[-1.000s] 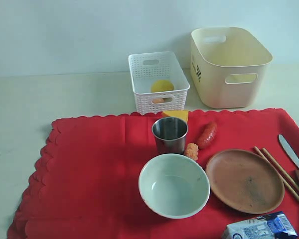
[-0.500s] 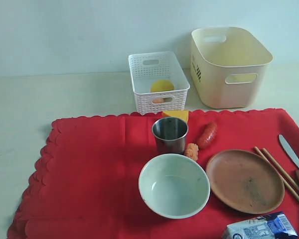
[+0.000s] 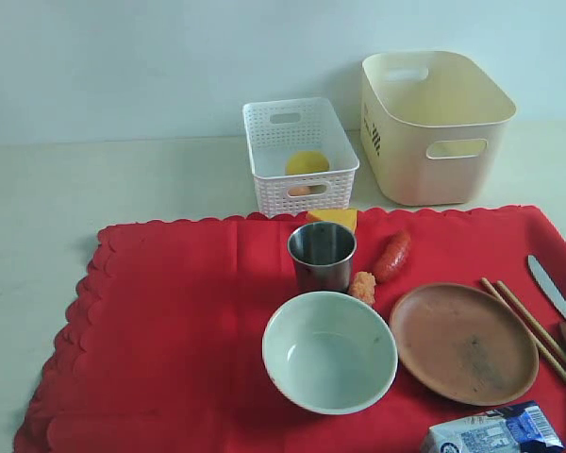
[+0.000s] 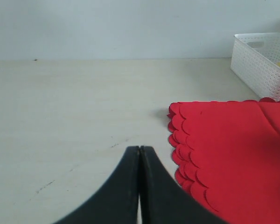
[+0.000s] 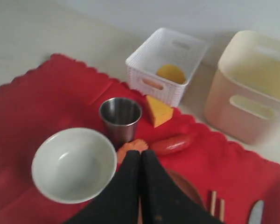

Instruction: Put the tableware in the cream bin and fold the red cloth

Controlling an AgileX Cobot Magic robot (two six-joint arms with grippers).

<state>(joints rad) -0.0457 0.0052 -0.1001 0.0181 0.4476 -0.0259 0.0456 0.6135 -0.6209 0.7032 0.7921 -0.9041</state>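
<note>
Exterior high, left wrist low, right wrist higher, sharing red cloth (image 3: 170, 311)

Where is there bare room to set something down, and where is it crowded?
Free: left half of the red cloth, left of the steel cup and bowl; table left of the white lattice basket. Crowded: cloth's right side: plate, chopsticks, knife, sausage, carton.

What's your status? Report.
Left gripper, right gripper shut, empty. Bowl, cup, plate sit on red cloth, outside cream bin. Sausage, carton crowd the cloth.

cup (image 3: 322, 256) behind bowl (image 3: 329, 351), plate (image 3: 463, 343) right
</note>
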